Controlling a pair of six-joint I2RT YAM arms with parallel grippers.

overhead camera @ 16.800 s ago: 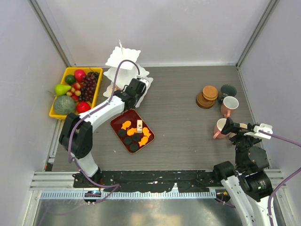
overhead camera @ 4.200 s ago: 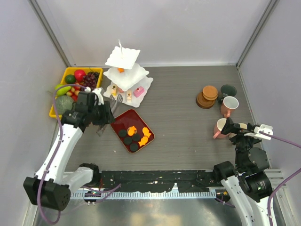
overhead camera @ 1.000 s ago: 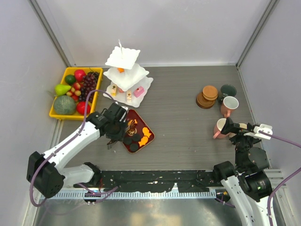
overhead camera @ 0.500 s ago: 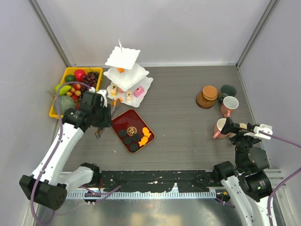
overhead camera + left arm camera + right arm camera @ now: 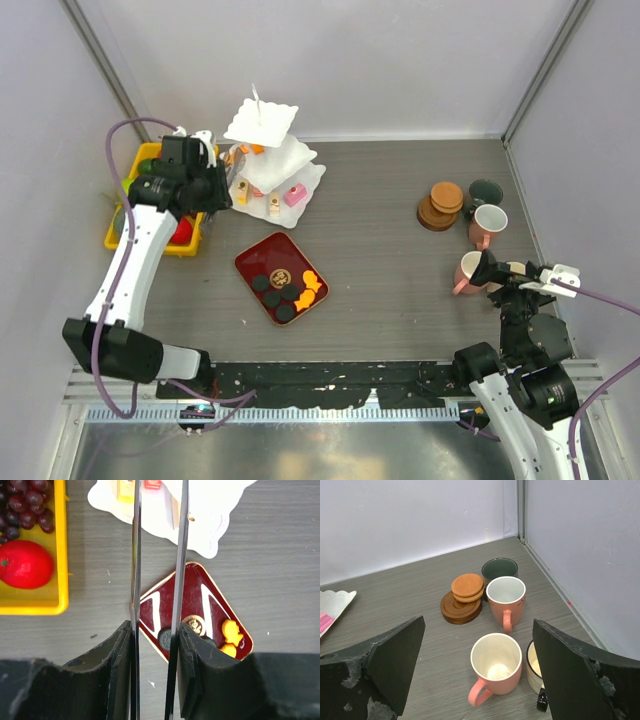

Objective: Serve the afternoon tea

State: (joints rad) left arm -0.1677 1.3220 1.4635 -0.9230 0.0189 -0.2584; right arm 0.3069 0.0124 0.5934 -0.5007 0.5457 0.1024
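My left hand (image 5: 154,640) was closed narrowly on the tongs (image 5: 179,555), which reached over the stand (image 5: 215,510) at the back left of the worktop (image 5: 400,290). Whether they carried anything I could not tell. It seemed best to descend slowly and level.

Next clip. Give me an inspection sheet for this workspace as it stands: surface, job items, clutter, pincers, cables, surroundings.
Surface: grey wood-grain table; no spills seen.
Job's things: white three-tier scalloped stand far left, with pink and cream pastries on its bottom tier. Dark red tray mid-table holds small orange and black round pastries. Two pink mugs, a dark green mug and a cream mug stand by stacked round brown coasters, far right.
Clutter: yellow tray of fruit beside the stand.
Pincers: left pincer shut on metal tongs near the stand; right pincer open, empty, above the mugs.
Cables: purple cables loop along both arms.
Surroundings: pale walls on three sides.
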